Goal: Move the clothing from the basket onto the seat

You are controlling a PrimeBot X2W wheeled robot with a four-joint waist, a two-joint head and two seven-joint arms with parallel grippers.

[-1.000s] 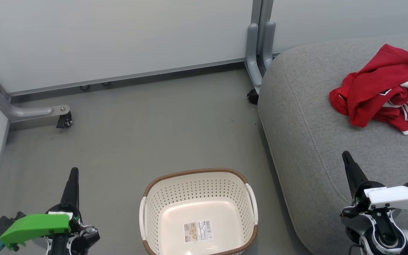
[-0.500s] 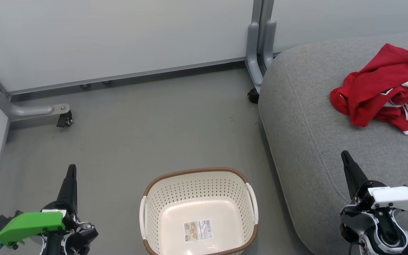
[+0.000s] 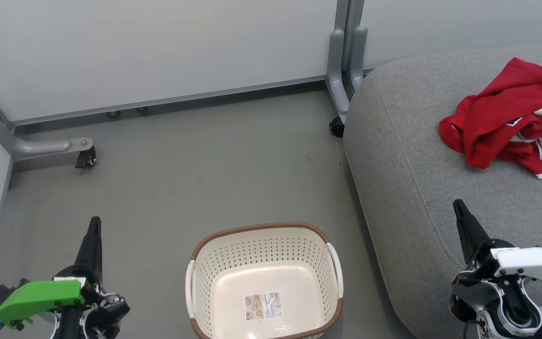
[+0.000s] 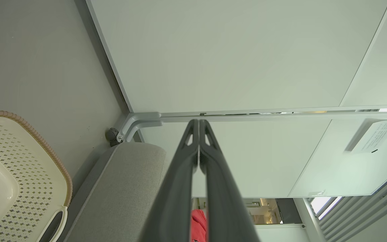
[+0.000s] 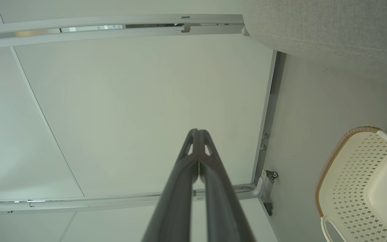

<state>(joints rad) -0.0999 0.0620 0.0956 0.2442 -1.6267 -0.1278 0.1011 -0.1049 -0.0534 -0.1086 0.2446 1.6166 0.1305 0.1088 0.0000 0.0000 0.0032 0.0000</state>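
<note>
At the lower left of the head view we see the left gripper (image 3: pixel 94 225) hanging over the bare floor (image 3: pixel 195 169). Its two dark fingers are pressed together with nothing between them, as the left wrist view confirms. Next comes the basket (image 3: pixel 257 228), upright on the floor with only the barcode sticker (image 3: pixel 263 306) on its bottom. To its right rises the seat (image 3: pixel 407 155), its rounded corner near the basket but apart from it. The right gripper (image 3: pixel 459 207) hovers over the seat's near edge, its fingers likewise closed tight and empty. Furthest right, the clothing (image 3: pixel 501 122) lies in a crumpled heap on the seat, well away from both grippers and running out of the frame's edge.

We judge the clothing light, limp and thin. It would sag and trail from any single pinch, and it should not slip much on the woven cushion. If we had to take it again, the raised fold at the top of the heap looks the best hold, since it stands clear of the cushion.

Against the picture a second ago, little differs. The left gripper has drifted slightly leftward, and the right has barely shifted. The whole view sits a hair differently, which we put down to the camera. The basket is as empty as before, and the clothing lies in the same folds.
</note>
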